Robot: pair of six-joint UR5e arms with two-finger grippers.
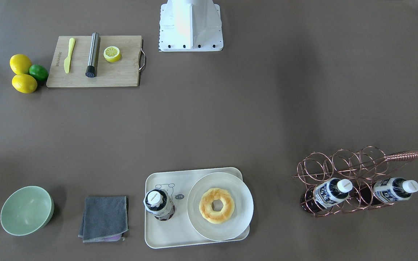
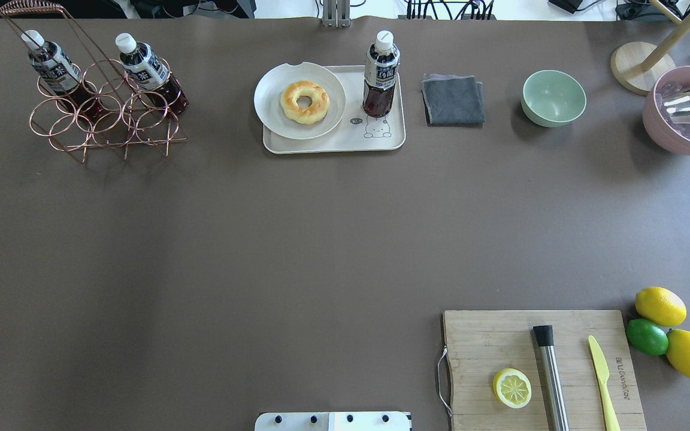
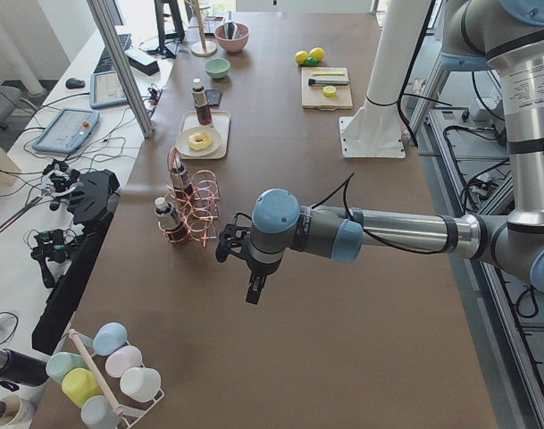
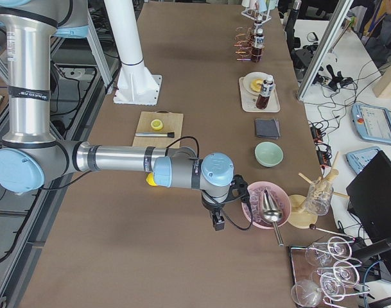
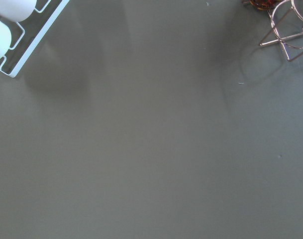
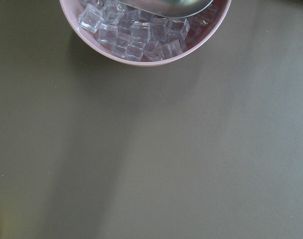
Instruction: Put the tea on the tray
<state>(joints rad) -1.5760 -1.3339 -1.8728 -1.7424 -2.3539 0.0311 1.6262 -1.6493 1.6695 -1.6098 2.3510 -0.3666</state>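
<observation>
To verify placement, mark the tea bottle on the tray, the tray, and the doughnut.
tea bottle (image 2: 381, 70): overhead exterior view, on its wrap label.
tray (image 2: 333, 144): overhead exterior view, bare floor by its rim.
doughnut (image 2: 288, 100): overhead exterior view, left side of its ring.

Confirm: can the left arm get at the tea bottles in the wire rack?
Probably yes. The left pincer hangs over bare table near the wire rack, nothing between them, and both tea bottles poke their capped necks out of the rings.
</observation>
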